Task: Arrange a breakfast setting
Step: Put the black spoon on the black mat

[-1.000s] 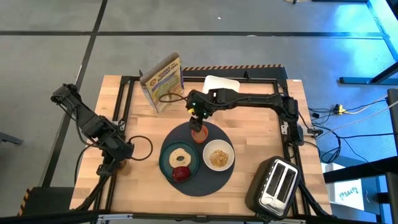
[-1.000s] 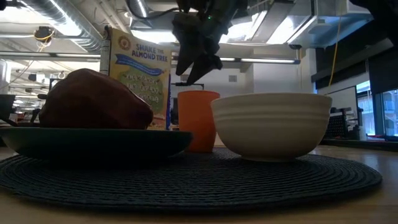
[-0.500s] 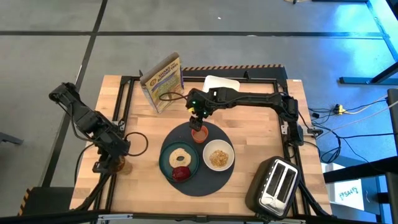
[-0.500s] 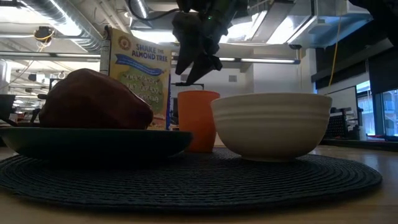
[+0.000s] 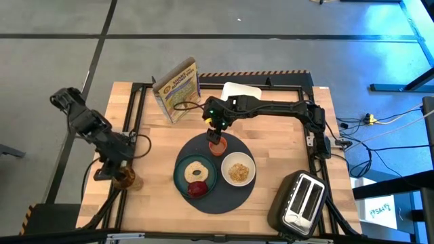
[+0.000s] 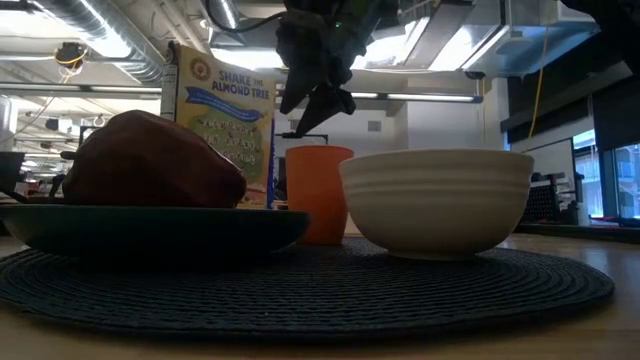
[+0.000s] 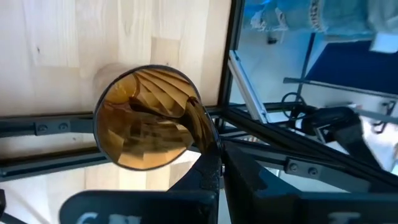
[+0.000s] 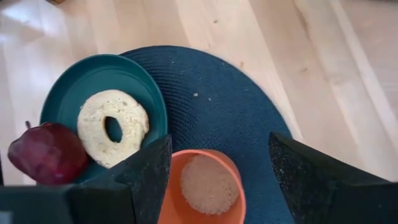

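Mat [image 5: 210,183] from above carries teal plate [image 5: 182,177], white bowl [image 5: 238,169] and orange cup [image 5: 216,146]; right gripper [image 5: 215,131] hovers over the cup; at table height we see its fingers spread; left gripper [image 5: 108,169] stands beside an amber glass [image 7: 149,118], its fingers' state unclear to us.

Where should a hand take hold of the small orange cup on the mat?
Probably from straight above, across the rim of the small orange cup: it stands upright and open-topped on the round dark-grey mat, and the right hand already hovers over it, fingers apart.
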Controlling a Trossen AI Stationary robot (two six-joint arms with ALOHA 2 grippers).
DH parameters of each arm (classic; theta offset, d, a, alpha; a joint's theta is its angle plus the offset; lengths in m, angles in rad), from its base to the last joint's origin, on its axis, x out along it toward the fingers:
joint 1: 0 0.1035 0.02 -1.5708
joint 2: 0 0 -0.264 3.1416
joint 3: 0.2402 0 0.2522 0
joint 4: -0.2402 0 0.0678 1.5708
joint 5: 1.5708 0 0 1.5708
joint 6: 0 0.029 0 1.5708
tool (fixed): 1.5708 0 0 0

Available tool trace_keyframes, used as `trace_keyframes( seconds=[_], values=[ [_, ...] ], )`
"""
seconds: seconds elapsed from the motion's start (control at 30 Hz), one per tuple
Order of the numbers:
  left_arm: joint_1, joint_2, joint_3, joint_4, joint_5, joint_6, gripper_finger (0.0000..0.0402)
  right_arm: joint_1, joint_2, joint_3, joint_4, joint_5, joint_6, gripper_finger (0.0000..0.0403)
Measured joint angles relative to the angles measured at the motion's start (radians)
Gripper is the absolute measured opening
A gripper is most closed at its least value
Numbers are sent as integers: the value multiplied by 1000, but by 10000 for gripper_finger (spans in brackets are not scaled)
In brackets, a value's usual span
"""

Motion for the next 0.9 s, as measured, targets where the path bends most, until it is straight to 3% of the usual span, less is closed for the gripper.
trace_keyframes(
  seconds=[0.7,0.9],
  values=[
    [0,-168,8,-4,-4,-233,2,1,0,0,51,4,35,257],
    [0,-195,102,-41,-123,-245,2,2,0,0,51,3,53,257]
  ],
)
